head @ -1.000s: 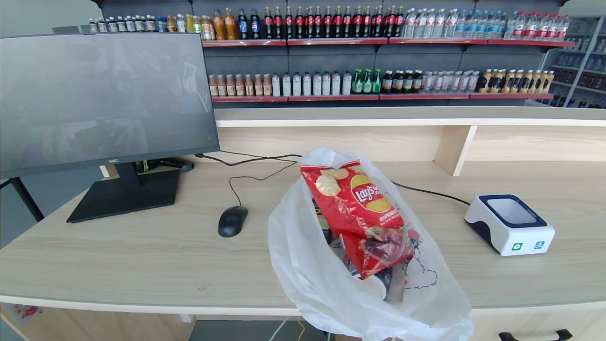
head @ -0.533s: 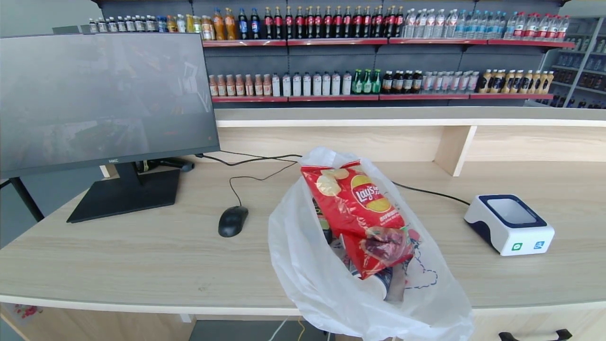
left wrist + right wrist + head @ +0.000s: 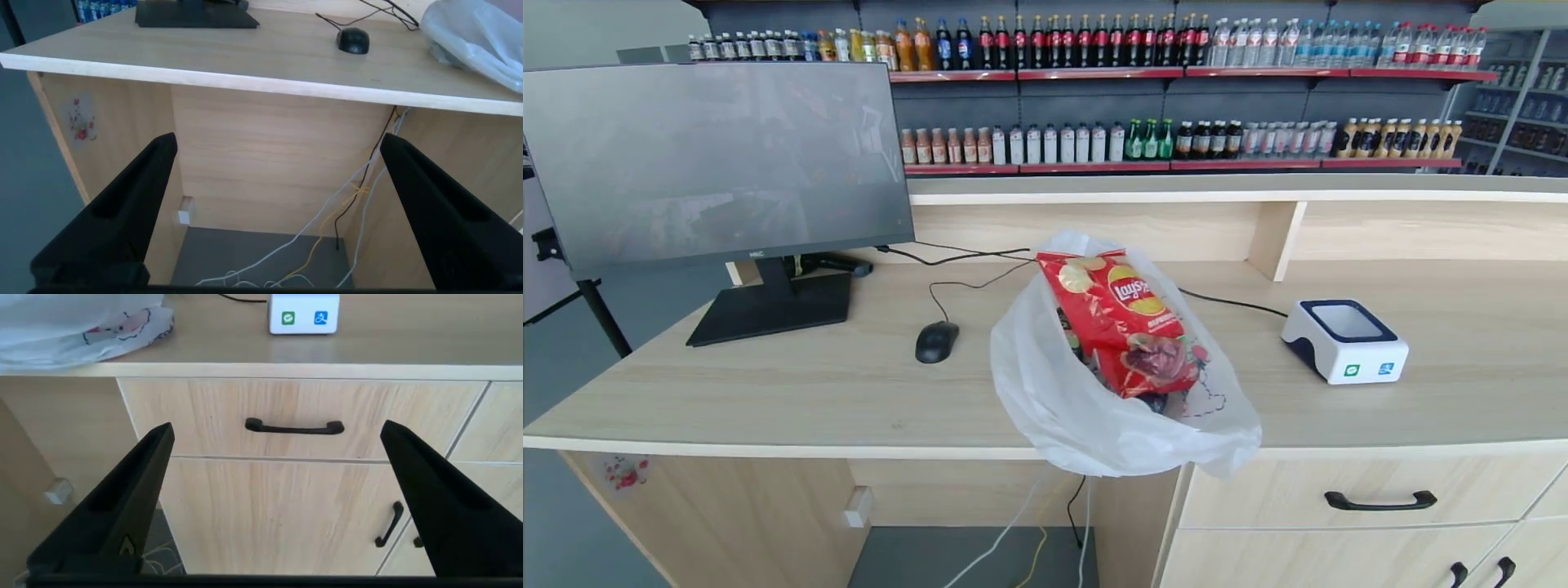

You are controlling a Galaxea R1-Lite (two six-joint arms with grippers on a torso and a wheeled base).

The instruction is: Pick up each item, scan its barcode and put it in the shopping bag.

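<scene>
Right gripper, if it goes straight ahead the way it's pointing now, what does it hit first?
The right gripper would likely meet the drawer front near its black handle; depth is unclear.

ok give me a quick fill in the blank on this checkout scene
The chips bag lies ____ the shopping bag. The mouse left of the shopping bag is ____ in colour. The scanner stands to the shopping bag's ____. The left end effector and right end effector are both ____.
Missing: inside; black; right; open.
</scene>
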